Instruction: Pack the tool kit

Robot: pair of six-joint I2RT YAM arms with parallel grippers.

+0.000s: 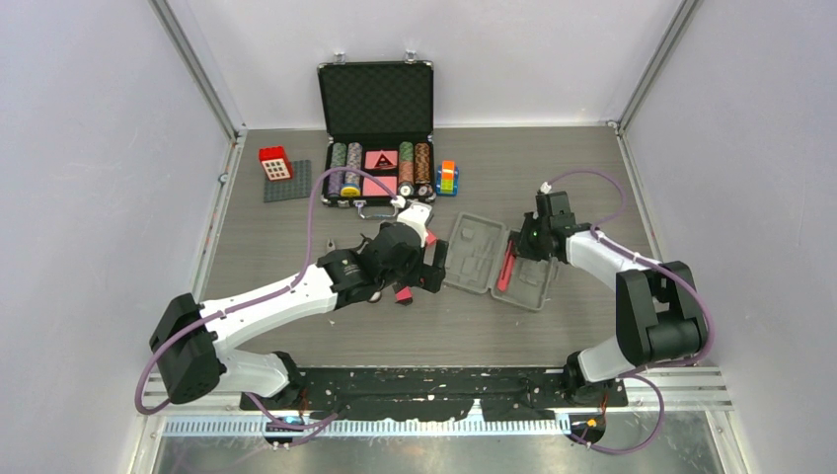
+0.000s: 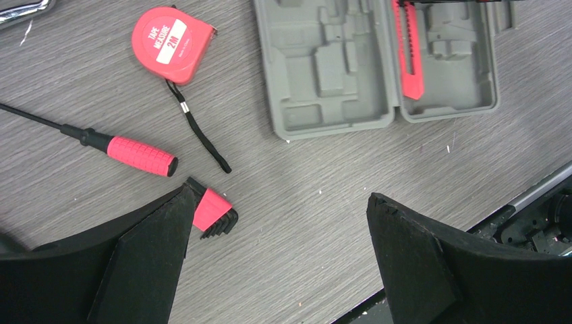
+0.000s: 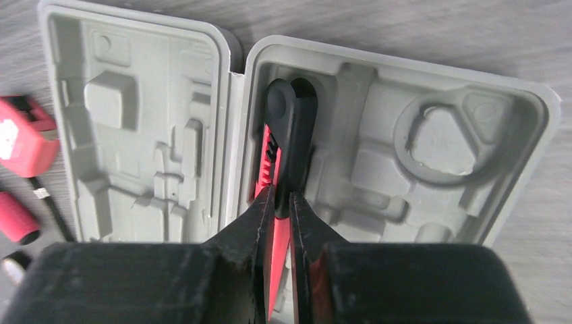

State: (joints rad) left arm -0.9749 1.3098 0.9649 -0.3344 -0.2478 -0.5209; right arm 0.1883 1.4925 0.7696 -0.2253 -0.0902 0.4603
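Left wrist view: the left fingers (image 2: 145, 263) are spread wide and hold nothing. The red and black hex key set lies on the surface (image 2: 303, 216), just beside one finger. Past it lie the screwdriver (image 2: 138, 154) and the tape measure (image 2: 172, 42). The grey case (image 1: 476, 259) lies open in the middle of the surface, a bit toward the right edge. The right fingers (image 3: 253, 226) are pinched tight on the red knife (image 3: 289, 128). The knife is in the case half nearer that edge, beside the hinge. A black case of chips (image 1: 375, 118) stands open at the far edge.
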